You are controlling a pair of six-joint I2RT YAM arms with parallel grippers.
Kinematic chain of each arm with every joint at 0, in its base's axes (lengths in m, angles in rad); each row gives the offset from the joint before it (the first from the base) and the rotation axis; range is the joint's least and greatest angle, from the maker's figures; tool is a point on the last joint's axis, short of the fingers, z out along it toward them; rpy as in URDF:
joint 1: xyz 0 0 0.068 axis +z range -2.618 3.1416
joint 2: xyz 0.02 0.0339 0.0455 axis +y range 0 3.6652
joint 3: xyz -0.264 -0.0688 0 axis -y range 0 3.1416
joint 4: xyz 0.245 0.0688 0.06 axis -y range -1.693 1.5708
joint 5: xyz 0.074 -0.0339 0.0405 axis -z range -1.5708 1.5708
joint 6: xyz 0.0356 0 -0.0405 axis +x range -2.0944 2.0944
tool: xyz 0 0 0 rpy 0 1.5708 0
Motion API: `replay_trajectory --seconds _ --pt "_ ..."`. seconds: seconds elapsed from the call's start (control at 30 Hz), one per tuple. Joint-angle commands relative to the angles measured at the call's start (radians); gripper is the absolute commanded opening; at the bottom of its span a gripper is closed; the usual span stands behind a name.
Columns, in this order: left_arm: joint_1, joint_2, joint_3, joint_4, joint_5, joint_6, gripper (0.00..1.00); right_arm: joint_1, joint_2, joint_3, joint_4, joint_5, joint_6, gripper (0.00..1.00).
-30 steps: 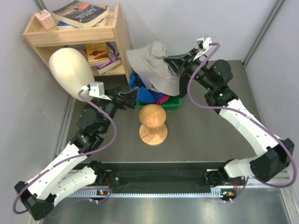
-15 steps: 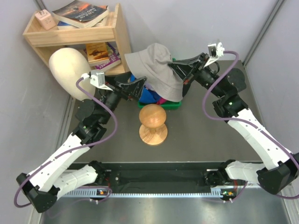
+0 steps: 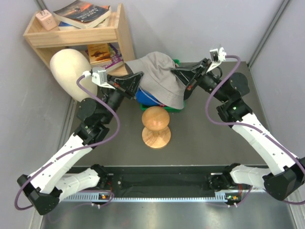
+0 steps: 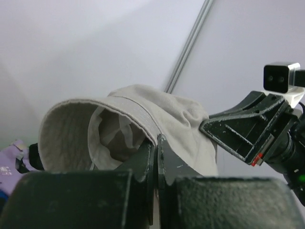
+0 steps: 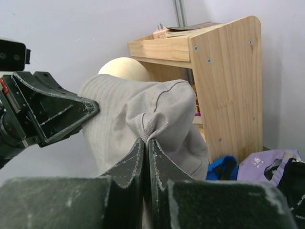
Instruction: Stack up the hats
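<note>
On the table [image 3: 214,133], a green bin [image 3: 172,109] holds hats [image 3: 145,98]; grey hat [image 3: 159,76] above.

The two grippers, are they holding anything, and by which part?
Both hold the grey bucket hat: the left gripper pinches its brim edge, the right gripper a fold of fabric on the opposite side.

I count two claws of my own: the left claw [image 3: 137,80] and the right claw [image 3: 177,72]. I can make out four hats. One is the grey hat [image 3: 157,76], upper middle. The other three show low on the right of my right wrist view: one blue hat [image 5: 223,168], one lavender hat [image 5: 267,162] and an edge of one black hat [image 5: 295,186]. Any beneath are hidden.

There is one green bin [image 3: 167,109]. There are two head forms: one pale head form [image 3: 71,71] at left and one wooden head form [image 3: 156,125] mid-surface [image 3: 205,138]. One wooden shelf [image 3: 121,33], upper left, carries one pink box [image 3: 46,20] and several books [image 3: 83,13], too overlapped to count.
</note>
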Motion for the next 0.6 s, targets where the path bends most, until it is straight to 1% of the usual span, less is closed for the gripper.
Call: replay_trajectory --seconds 0.0,0.07,0.1,0.13,0.17,0.2,0.27,0.3,0.37,0.4,0.47,0.5,0.57 --pt "0.007 0.017 0.103 -0.068 -0.071 0.038 0.0 0.015 -0.031 -0.007 0.034 0.03 -0.024 0.0" --pt "0.018 0.047 0.138 -0.103 -0.074 0.041 0.0 0.015 -0.029 -0.017 0.035 0.039 -0.027 0.0" --pt "0.033 0.06 0.184 -0.123 -0.065 0.047 0.0 0.015 -0.029 -0.022 0.04 0.048 -0.031 0.01" --pt "0.044 0.072 0.212 -0.172 -0.062 0.047 0.0 0.015 -0.032 -0.033 0.043 0.054 -0.031 0.05" --pt "0.055 0.102 0.238 -0.195 -0.054 0.046 0.0 0.015 -0.031 -0.037 0.043 0.059 -0.031 0.11" --pt "0.079 0.115 0.294 -0.22 -0.042 0.041 0.0 0.015 -0.032 -0.042 0.043 0.071 -0.039 0.26" --pt "0.105 0.152 0.348 -0.28 0.006 0.035 0.0 0.017 -0.037 -0.054 0.028 0.079 -0.048 0.46" --pt "0.134 0.162 0.399 -0.301 0.024 0.027 0.0 0.015 -0.04 -0.056 0.021 0.093 -0.062 0.61" --pt "0.168 0.191 0.454 -0.37 0.064 0.021 0.0 0.017 -0.052 -0.071 -0.005 0.107 -0.071 0.71" --pt "0.209 0.201 0.503 -0.381 0.093 0.02 0.0 0.015 -0.06 -0.076 -0.014 0.126 -0.088 0.79" --pt "0.256 0.227 0.551 -0.477 0.144 0.013 0.0 0.015 -0.081 -0.095 -0.029 0.148 -0.102 0.82" --pt "0.303 0.234 0.596 -0.504 0.156 0.006 0.0 0.015 -0.091 -0.1 -0.048 0.169 -0.119 0.84" --pt "0.351 0.251 0.627 -0.55 0.2 0.0 0.0 0.015 -0.115 -0.115 -0.064 0.194 -0.136 0.86"
